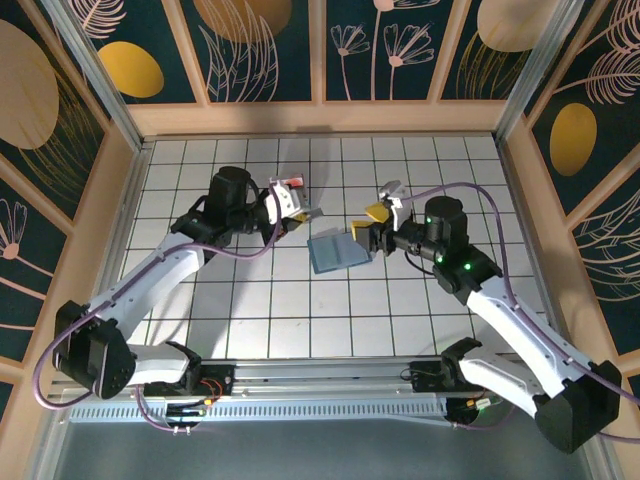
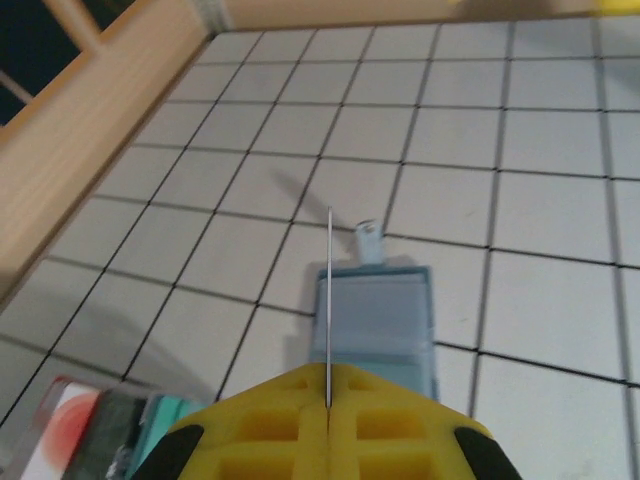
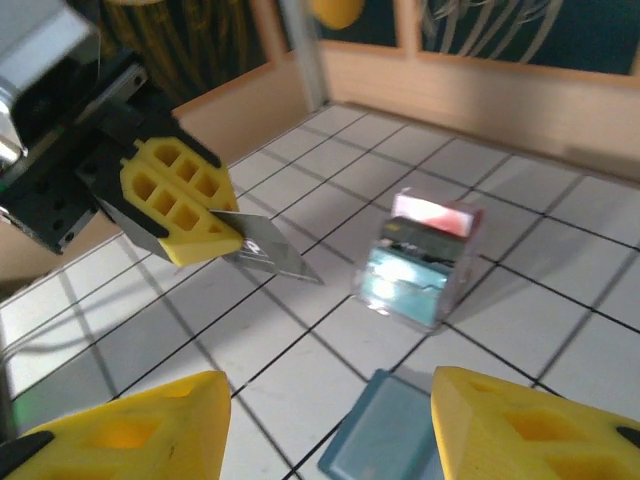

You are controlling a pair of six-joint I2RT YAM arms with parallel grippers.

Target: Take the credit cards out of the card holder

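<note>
Left claw (image 3: 185, 210) is pinching what looks like a grey card (image 3: 268, 252), right claw (image 3: 330, 390) hanging open high over the holder (image 3: 385, 445).

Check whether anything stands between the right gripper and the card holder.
Nothing visible does. The right gripper hangs open high over the card holder on the tiles. The clear box lies beyond the holder, and the left gripper, shut on a card, is off to the side.
</note>
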